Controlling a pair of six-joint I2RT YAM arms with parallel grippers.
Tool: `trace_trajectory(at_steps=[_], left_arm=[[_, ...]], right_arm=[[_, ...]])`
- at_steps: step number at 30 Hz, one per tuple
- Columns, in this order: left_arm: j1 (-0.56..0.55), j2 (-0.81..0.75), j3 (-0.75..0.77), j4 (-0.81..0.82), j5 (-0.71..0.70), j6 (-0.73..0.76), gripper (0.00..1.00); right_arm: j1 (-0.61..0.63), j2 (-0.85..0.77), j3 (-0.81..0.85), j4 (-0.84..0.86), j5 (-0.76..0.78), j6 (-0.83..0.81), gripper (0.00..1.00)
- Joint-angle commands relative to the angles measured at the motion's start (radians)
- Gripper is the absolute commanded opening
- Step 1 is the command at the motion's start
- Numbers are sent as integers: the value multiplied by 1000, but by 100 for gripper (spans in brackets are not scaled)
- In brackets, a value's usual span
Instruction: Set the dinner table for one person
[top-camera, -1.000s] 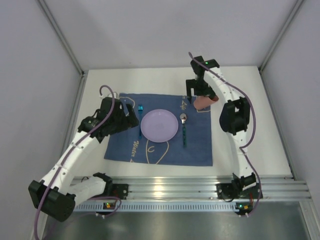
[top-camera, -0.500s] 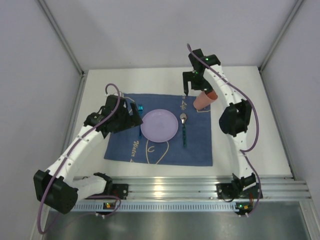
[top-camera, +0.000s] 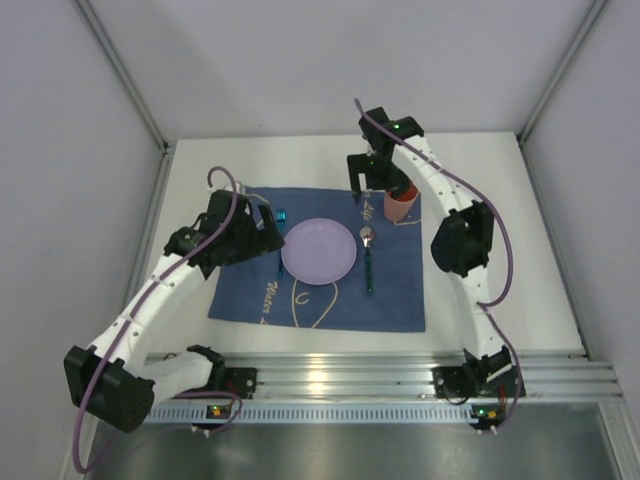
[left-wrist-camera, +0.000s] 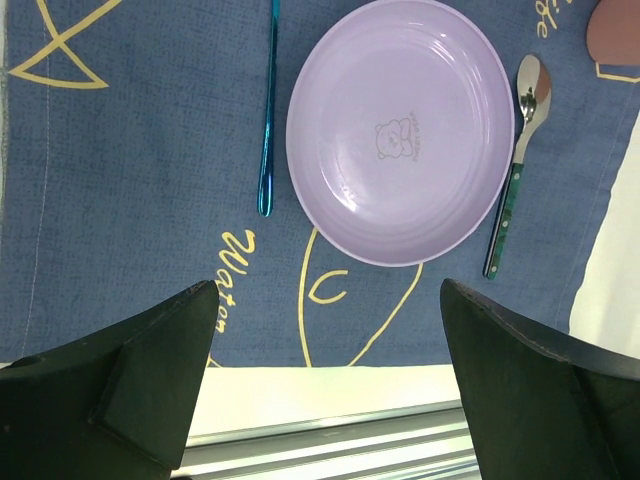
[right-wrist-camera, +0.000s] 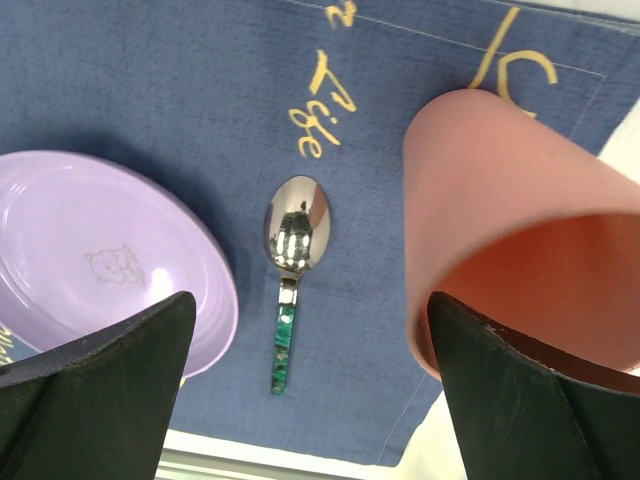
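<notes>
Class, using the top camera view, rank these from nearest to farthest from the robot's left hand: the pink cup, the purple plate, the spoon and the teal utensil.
From the left hand:
1. Teal utensil, right beside the hand, left of the plate.
2. Purple plate, middle of the blue mat.
3. Spoon, right of the plate.
4. Pink cup, at the mat's far right corner.

dinner table (top-camera: 540, 270): white | mat (left-wrist-camera: 120, 150): blue, yellow outlines | plate (left-wrist-camera: 400, 130): lilac, bear print | spoon (right-wrist-camera: 289, 290): green handle | cup (right-wrist-camera: 500, 220): terracotta
</notes>
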Motion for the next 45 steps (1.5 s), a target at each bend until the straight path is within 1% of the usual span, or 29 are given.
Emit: trace_trajectory(at_steps=[1, 8, 14, 17, 22, 24, 27, 28, 29, 30, 31, 32, 33, 34, 35, 36, 37, 38, 39, 40, 41, 42, 43, 44, 45], left_arm=[[7, -46, 10, 11, -20, 14, 97], [10, -71, -4, -1, -31, 9, 97], [11, -65, -3, 6, -23, 14, 98], [12, -51, 5, 14, -17, 17, 98], [13, -25, 34, 6, -28, 35, 98], [15, -16, 57, -1, -44, 46, 98], [19, 4, 86, -9, -63, 60, 98], [19, 10, 92, -8, -89, 60, 98], [21, 13, 103, -9, -106, 58, 98], [21, 15, 108, -11, -123, 58, 98], [22, 15, 114, -12, -150, 57, 98], [21, 13, 120, -18, -214, 57, 98], [21, 7, 118, -20, -265, 55, 98], [22, -14, 111, -17, -312, 69, 99], [21, -34, 68, 0, -444, 89, 99], [21, -89, 24, 81, -512, 113, 99], [22, -126, -33, 154, -559, 200, 99], [21, -166, -170, 240, -615, 268, 99], [21, -256, -247, 457, -633, 335, 98], [22, -302, -330, 557, -646, 477, 98], [22, -345, -493, 683, -663, 547, 99], [25, -423, -579, 903, -672, 666, 99], [31, -454, -662, 1027, -670, 711, 99], [51, -477, -810, 1120, -649, 751, 99], [71, -488, -852, 1164, -541, 773, 99]], right_arm=[[28, 0, -8, 33, -12, 13, 100], [36, 16, -14, 43, 3, 8, 100], [36, -21, -13, 38, 37, 1, 100], [37, -50, -7, 20, 83, -4, 100], [36, -153, -8, 7, 196, -25, 100], [36, -193, -4, 21, 215, -38, 100], [43, -302, -16, 91, 252, -62, 100], [54, -384, -33, 122, 255, -85, 100], [54, -430, -94, 206, 235, -93, 100], [53, -484, -140, 252, 217, -96, 100], [52, -600, -201, 321, 205, -97, 100], [51, -665, -277, 387, 200, -94, 100], [51, -728, -453, 556, 198, -88, 100], [52, -859, -559, 654, 185, -91, 100], [51, -923, -782, 749, 180, -87, 100], [51, -1043, -901, 982, 181, -79, 100], [49, -1098, -1013, 1063, 172, -49, 100], [49, -1145, -1160, 1119, 160, -24, 100], [49, -1213, -1204, 1147, 142, 5, 100], [51, -1234, -1235, 1141, 119, 75, 100], [51, -1251, -1276, 1124, 105, 105, 100], [52, -1280, -1294, 1107, 88, 131, 100], [56, -1296, -1312, 1075, 48, 165, 100], [57, -1313, -1353, 1069, 18, 165, 100], [59, -1354, -1379, 1070, -13, 163, 100]])
